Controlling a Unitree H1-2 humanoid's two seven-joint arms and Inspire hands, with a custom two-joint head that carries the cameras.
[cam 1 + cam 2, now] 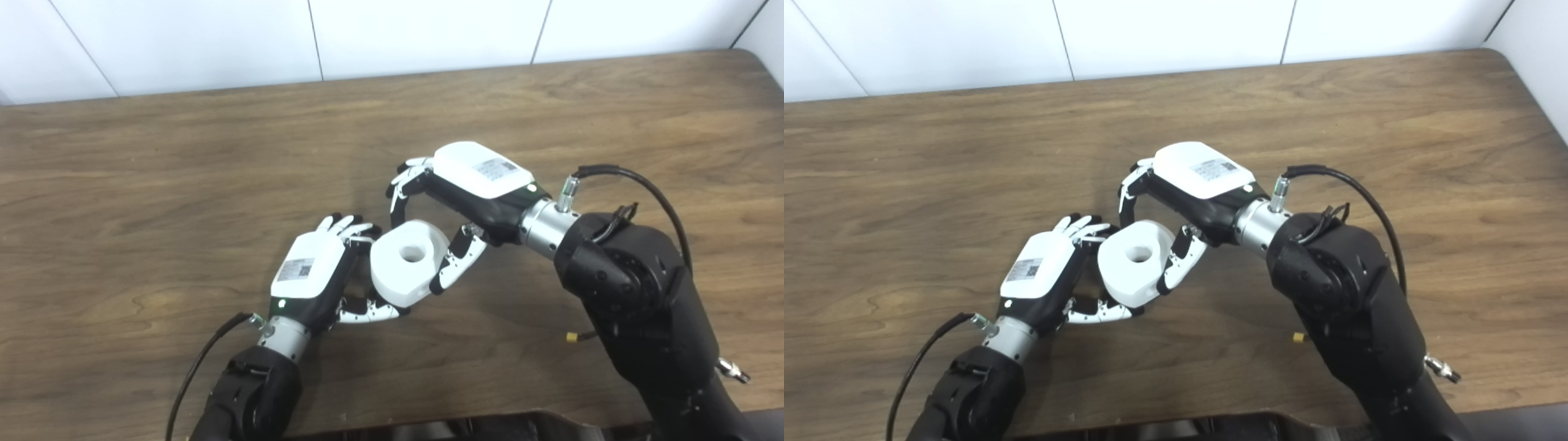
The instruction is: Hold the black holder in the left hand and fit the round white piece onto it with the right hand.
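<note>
- Round white piece [407, 262] sits between both hands, just above the wooden desk [184, 184]; its central hole faces up and toward the camera
- left robot hand [318, 275] curls around the piece's left side; fingers [349, 228] lie at its upper edge, thumb [370, 312] beneath its lower edge
- black holder cannot be made out; it may be hidden behind the piece or in the left palm
- right robot hand [456, 202] pinches the piece from the right; fingers arch over its top, thumb [456, 263] presses on its right side
</note>
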